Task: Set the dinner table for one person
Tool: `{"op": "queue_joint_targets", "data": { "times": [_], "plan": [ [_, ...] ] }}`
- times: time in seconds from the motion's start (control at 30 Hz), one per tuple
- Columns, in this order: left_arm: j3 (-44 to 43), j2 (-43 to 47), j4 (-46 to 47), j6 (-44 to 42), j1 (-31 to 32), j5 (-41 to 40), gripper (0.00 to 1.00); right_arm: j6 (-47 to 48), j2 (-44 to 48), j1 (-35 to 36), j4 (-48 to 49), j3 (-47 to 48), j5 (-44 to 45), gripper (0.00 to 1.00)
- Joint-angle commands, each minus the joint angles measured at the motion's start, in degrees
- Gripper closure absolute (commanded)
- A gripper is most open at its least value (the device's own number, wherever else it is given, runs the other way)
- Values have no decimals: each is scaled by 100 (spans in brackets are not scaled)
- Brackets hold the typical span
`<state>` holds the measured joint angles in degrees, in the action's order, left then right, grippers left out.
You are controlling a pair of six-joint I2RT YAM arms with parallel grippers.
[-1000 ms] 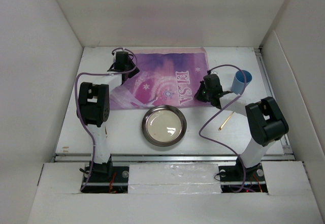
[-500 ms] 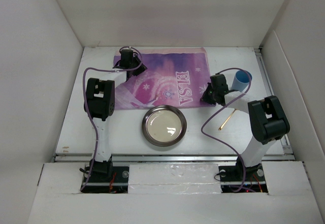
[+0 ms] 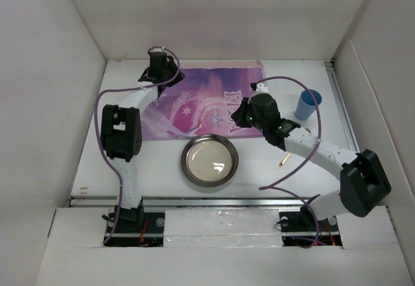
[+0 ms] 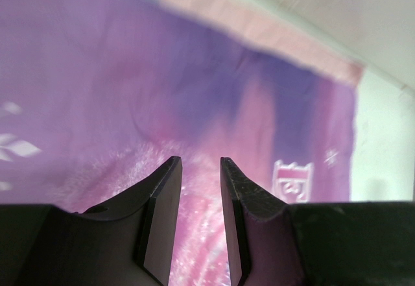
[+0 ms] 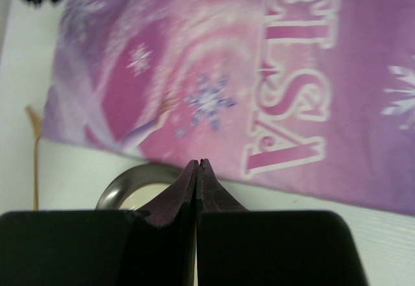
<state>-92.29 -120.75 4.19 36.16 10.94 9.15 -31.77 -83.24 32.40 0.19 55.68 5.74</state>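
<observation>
The white dinner table point(image 3: 97, 163) carries a purple "ELSA" cloth mat point(image 3: 207, 98) at the back. A round metal plate point(image 3: 209, 160) lies in front of the mat. My left gripper point(image 3: 160, 77) hovers over the mat's far left corner. In the left wrist view it point(image 4: 198, 163) is slightly open, with only mat point(image 4: 130, 72) showing between the fingers. My right gripper point(image 3: 241, 115) is stretched out over the mat's lettering. In the right wrist view it point(image 5: 199, 163) is shut and empty, above the mat's near edge point(image 5: 227, 52) and the plate's rim point(image 5: 123, 182).
A blue cup point(image 3: 308, 104) stands upright at the right, off the mat. A thin gold utensil point(image 3: 285, 155) lies on the table right of the plate. Another gold utensil point(image 5: 35, 150) shows left of the mat in the right wrist view. White walls enclose the table.
My right arm has swung left from beside the blue cup and stretched out over the mat's lettering. My left gripper has shifted slightly near the mat's far left corner.
</observation>
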Motion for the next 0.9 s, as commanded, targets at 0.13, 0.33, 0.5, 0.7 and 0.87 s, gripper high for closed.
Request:
{"op": "queue_joint_targets", "data": {
  "times": [0.13, 0.33, 0.5, 0.7, 0.87],
  "plan": [
    [273, 2381, -978, -787, -241, -1539, 100, 92, 1249, 899, 825, -1173, 270, 100],
    [1747, 3583, -1964, -1146, -751, -1827, 100, 118, 2215, 1031, 1177, -1999, 200, 100],
    [3178, 4971, -2168, -929, -690, -1075, 84, -91, 2392, 962, 816, -2051, 78, 100],
    [3798, 5546, -2719, -996, -865, -1905, 59, -102, 2312, 706, 1053, -2114, -1108, 100],
    [4008, 5211, -3091, -1278, -1313, -1943, 68, -84, 2777, 768, 1133, -2228, -1102, 100]
  ]
}}
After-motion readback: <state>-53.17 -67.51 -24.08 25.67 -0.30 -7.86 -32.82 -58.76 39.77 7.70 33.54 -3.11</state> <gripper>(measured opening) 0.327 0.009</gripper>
